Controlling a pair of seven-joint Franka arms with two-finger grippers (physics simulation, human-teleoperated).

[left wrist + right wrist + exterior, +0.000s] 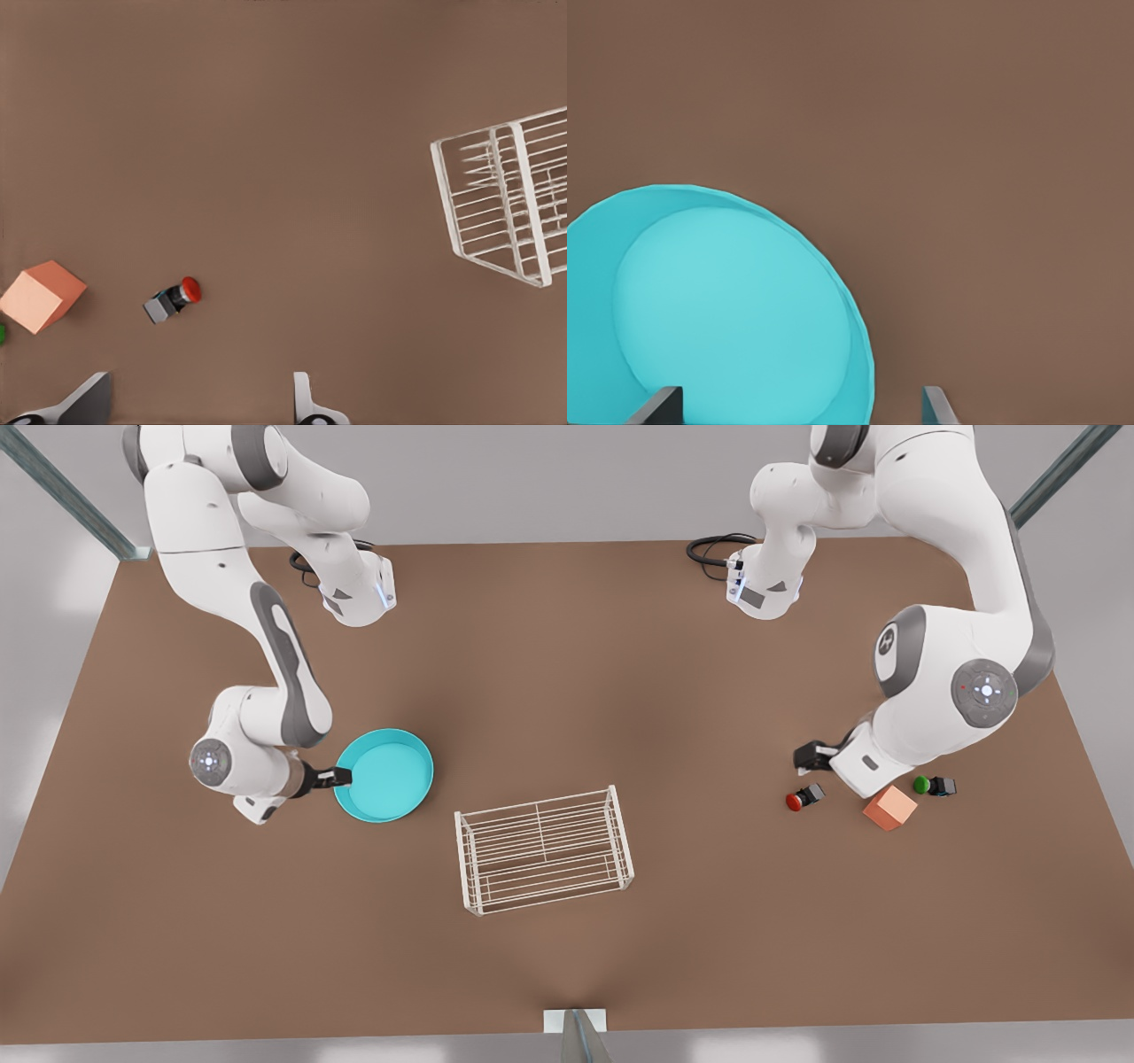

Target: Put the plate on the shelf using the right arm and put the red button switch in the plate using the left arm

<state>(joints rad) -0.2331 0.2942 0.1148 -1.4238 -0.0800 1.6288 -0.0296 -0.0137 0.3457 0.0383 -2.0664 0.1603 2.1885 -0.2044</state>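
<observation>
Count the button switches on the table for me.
2. The red button switch lies just beside the left gripper; the green button switch sits past the orange-pink cube, nearer the front view's right.

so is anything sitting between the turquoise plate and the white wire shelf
Nothing visible. Bare brown table lies between the round turquoise plate and the white wire shelf. The right gripper, fingers open, is at the plate's rim on the side away from the shelf.

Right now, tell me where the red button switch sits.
The red button switch lies on its side on the table at the front view's right, just beside the orange-pink cube and near the left gripper.
</observation>
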